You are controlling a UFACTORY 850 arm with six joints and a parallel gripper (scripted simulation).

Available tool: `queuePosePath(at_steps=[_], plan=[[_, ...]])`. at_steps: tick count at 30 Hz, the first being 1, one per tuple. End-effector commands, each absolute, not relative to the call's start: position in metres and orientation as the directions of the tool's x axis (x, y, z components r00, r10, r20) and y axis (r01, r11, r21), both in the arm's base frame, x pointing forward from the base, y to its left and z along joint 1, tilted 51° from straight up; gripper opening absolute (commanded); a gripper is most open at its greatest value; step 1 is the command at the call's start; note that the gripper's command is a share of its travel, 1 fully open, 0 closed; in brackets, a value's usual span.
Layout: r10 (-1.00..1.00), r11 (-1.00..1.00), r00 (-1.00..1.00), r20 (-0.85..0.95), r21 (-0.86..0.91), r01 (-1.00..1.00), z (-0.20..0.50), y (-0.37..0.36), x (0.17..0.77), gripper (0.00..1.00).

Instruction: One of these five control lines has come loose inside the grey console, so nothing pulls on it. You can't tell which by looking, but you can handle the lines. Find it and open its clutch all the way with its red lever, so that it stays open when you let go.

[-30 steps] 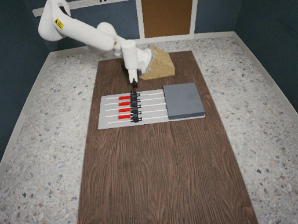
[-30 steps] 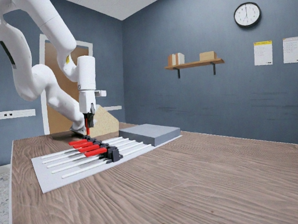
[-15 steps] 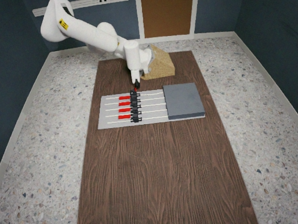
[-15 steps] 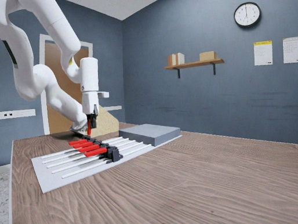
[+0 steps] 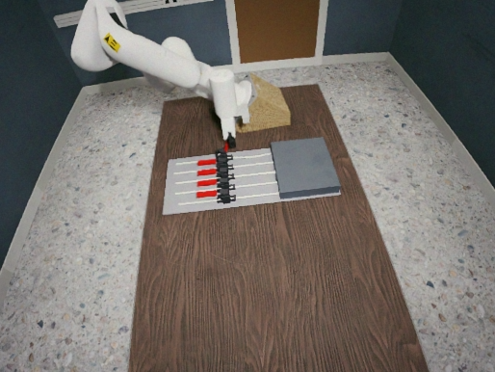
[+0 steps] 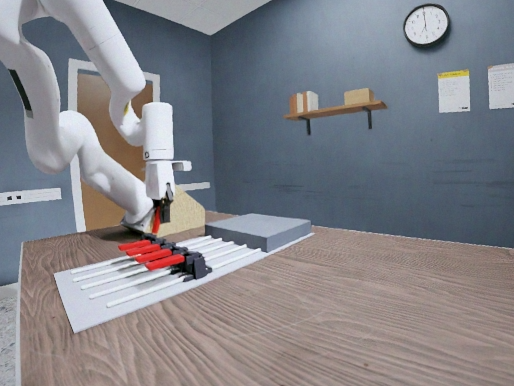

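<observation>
Five white control lines (image 5: 250,175) run across a light grey plate (image 5: 217,185) into the grey console (image 5: 304,166). Each line passes through a black clutch (image 5: 223,175). Four red levers (image 5: 207,178) lie flat, pointing away from the console. The fifth, farthest red lever (image 5: 227,145) stands raised, nearly upright, over the farthest clutch. My gripper (image 5: 229,143) is shut on this raised lever near its top; it shows in the exterior view (image 6: 161,215) with the lever (image 6: 157,220) tilted up between the fingers. The console (image 6: 257,231) lies to the right of the clutches.
A tan wedge-shaped block (image 5: 267,103) stands on the table behind my arm, close to the wrist. The table's far edge lies just beyond it. A door (image 5: 278,29) is in the back wall.
</observation>
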State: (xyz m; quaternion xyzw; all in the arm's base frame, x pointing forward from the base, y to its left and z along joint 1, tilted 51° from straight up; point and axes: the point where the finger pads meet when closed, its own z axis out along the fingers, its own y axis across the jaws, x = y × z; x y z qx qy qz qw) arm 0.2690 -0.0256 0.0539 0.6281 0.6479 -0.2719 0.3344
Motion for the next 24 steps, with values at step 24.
queuePosePath(at_steps=[24], plan=[[0.632, 0.063, 0.013, -0.775, 0.068, 0.996, 0.024, -0.031, 0.271, 0.0]])
